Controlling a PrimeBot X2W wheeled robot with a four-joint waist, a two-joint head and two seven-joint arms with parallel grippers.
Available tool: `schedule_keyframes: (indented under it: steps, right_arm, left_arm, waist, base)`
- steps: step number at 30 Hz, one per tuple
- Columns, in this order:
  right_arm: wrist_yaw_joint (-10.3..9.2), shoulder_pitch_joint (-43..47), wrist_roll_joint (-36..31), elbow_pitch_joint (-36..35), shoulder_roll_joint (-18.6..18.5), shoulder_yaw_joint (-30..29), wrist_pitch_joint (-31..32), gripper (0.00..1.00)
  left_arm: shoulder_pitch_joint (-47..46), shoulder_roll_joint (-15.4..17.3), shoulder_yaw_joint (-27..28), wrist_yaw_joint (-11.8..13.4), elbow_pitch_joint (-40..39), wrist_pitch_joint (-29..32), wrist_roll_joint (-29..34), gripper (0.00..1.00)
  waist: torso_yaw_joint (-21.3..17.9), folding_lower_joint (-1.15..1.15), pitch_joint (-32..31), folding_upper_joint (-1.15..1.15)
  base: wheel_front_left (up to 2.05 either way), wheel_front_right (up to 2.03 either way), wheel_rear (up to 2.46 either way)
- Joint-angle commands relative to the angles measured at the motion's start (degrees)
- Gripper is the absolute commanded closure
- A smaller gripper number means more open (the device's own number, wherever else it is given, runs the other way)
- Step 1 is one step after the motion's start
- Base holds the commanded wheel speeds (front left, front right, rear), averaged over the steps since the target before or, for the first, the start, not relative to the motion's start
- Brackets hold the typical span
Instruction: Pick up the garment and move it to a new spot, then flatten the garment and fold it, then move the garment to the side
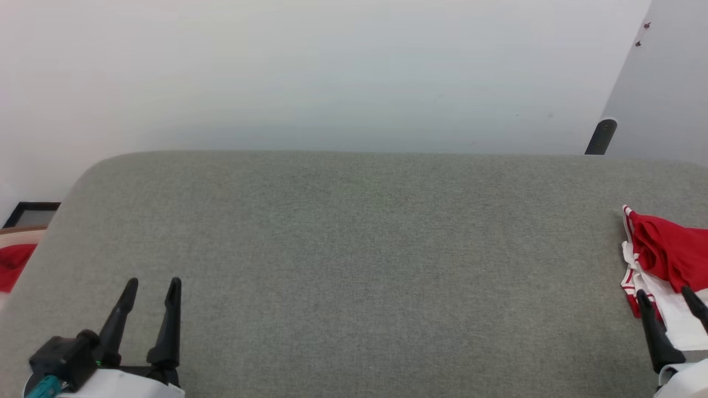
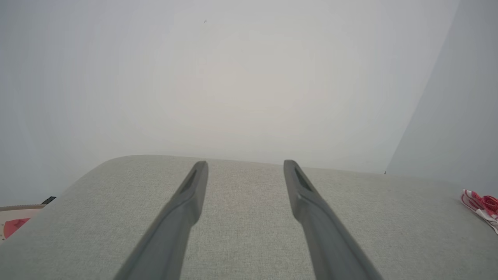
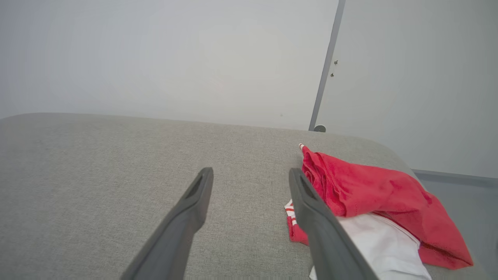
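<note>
One garment (image 1: 666, 251) lies on the grey padded surface (image 1: 354, 249), at its right end and close to its near edge. It is a crumpled heap, with red cloth on top and a white part with red-and-white striped trim underneath.

There are two grippers, each with two dark fingers. The right gripper (image 1: 664, 293) sits over the near right corner of the surface with its fingers spread wide, holding nothing. In the right wrist view, bare grey and the garment's striped edge show between the fingers of the right gripper (image 3: 251, 171), and the rest of the garment (image 3: 369, 190) lies behind one finger and on its outer side. Whether they touch cannot be told.

The left gripper (image 1: 154, 283) is over the near left part of the surface, well apart from the garment — also wide open and empty.

One plain red cloth (image 1: 14, 262) lies off the surface's left end.
</note>
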Motion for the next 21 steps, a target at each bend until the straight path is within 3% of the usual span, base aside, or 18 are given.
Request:
schedule_keyframes:
  steps: [1,21]
  right_arm:
    - [-0.06,0.8,-0.1,-0.5,0.5,-0.4,0.3,0.0]
    - [-0.06,3.9,-1.6,-5.1,3.2,-1.4,3.2,0.0]
  left_arm:
    - [0.5,0.4,-0.1,-0.2,0.2,0.0,-0.4,0.0]
    - [-0.8,1.5,-1.9,-0.2,2.3,0.0,-3.6,0.0]
  waist:
    - [-0.2,0.0,0.0,0.0]
    - [-1.4,0.0,0.1,0.0]
  base:
    - [0.0,0.0,0.0]
    - [0.0,0.0,0.0]
